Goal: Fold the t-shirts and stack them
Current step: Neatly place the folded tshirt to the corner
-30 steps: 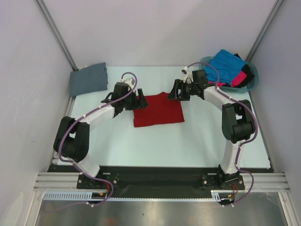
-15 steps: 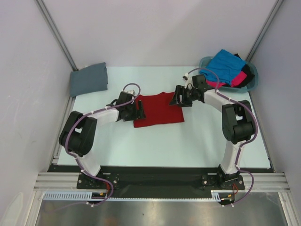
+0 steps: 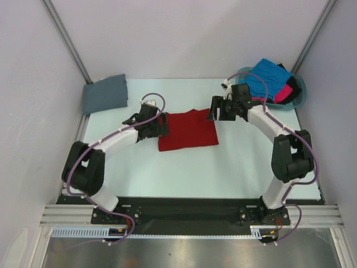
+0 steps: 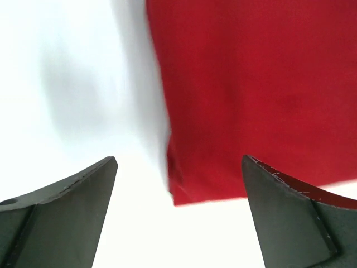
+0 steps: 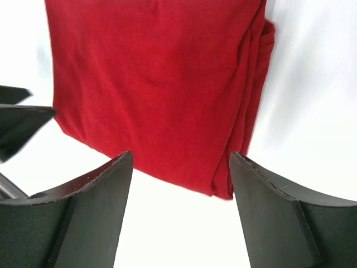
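A folded deep red t-shirt [image 3: 187, 130] lies flat at the table's middle. My left gripper [image 3: 162, 124] sits at its left edge, open; in the left wrist view the red t-shirt [image 4: 251, 95] shows one corner just ahead of the empty gap of the left gripper [image 4: 178, 209]. My right gripper [image 3: 215, 110] hovers open at the shirt's far right corner; in the right wrist view the red t-shirt [image 5: 156, 84] lies beyond the right gripper [image 5: 181, 187]. A folded slate grey t-shirt [image 3: 105, 93] rests at the far left. Blue [image 3: 266, 78], pink [image 3: 285, 93] and black [image 3: 294, 87] t-shirts are heaped in the basket.
The teal plastic basket [image 3: 302, 97] stands at the far right corner, close behind the right arm. Metal frame posts rise at both far corners, and walls close in on the left and right sides.
The left gripper dipped toward the near side of the shirt's left edge and opened wider. The right gripper shifted a little sideways, hovering at the shirt's corner.
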Action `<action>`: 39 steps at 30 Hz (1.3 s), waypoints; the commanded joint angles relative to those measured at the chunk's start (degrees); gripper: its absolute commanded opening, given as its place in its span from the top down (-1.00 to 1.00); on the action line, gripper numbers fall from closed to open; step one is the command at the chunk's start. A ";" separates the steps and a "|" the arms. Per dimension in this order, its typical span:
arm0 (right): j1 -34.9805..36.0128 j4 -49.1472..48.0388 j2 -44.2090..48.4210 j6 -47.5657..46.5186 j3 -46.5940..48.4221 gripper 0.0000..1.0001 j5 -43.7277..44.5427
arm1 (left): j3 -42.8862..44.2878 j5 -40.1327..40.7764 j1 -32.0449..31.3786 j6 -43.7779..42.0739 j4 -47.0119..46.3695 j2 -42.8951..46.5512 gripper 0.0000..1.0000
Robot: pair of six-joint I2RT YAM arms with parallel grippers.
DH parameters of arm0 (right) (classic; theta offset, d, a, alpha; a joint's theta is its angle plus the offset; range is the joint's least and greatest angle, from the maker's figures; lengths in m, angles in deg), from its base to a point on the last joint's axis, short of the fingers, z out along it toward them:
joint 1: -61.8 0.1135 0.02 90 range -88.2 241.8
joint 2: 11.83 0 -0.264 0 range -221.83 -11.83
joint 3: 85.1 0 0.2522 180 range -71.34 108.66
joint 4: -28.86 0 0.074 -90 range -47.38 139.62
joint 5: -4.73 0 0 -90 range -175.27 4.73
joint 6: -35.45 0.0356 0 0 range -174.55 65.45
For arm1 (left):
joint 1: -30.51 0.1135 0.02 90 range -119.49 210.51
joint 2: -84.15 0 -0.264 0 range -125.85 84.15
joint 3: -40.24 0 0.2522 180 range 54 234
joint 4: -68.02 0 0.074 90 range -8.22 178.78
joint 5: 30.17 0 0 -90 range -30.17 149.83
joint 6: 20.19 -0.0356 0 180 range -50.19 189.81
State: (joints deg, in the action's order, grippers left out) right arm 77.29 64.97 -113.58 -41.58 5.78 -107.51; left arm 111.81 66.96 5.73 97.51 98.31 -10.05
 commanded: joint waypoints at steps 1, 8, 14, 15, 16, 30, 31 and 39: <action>1.65 2.26 5.51 -2.60 2.94 -0.53 4.92 | 5.83 5.34 -2.03 -2.56 1.65 9.02 -1.00; 3.50 4.98 11.22 -2.95 2.60 -0.53 8.52 | 7.69 -0.44 -2.91 -3.80 -0.18 14.21 -1.00; 5.52 6.74 17.64 -2.69 0.93 -0.58 13.62 | 5.30 -2.74 -4.58 -3.53 -2.04 19.74 -1.00; 5.78 7.09 18.17 -2.51 0.66 -0.64 13.97 | 5.57 -1.18 -5.45 -3.71 -1.25 20.18 -1.00; 6.31 7.18 18.87 -2.34 0.57 -0.65 14.50 | 5.83 0.58 -5.81 -3.80 -0.20 20.54 -1.00; 9.39 10.26 20.63 -1.37 -0.04 -0.75 22.15 | 9.26 2.10 -7.04 -7.83 1.22 23.62 -0.99; 9.56 10.35 20.72 -1.37 -0.22 -0.74 22.15 | 9.96 1.83 -7.04 -7.93 1.57 22.83 -1.00; 9.74 11.40 21.16 -0.76 -0.22 -0.86 24.08 | 13.65 1.12 -7.48 -9.95 5.08 18.52 -1.00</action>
State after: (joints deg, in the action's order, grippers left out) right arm 86.69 75.66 -94.87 -42.71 5.26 -85.85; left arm 122.69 68.49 -1.22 89.97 101.81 9.41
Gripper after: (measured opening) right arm 0.925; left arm 0.996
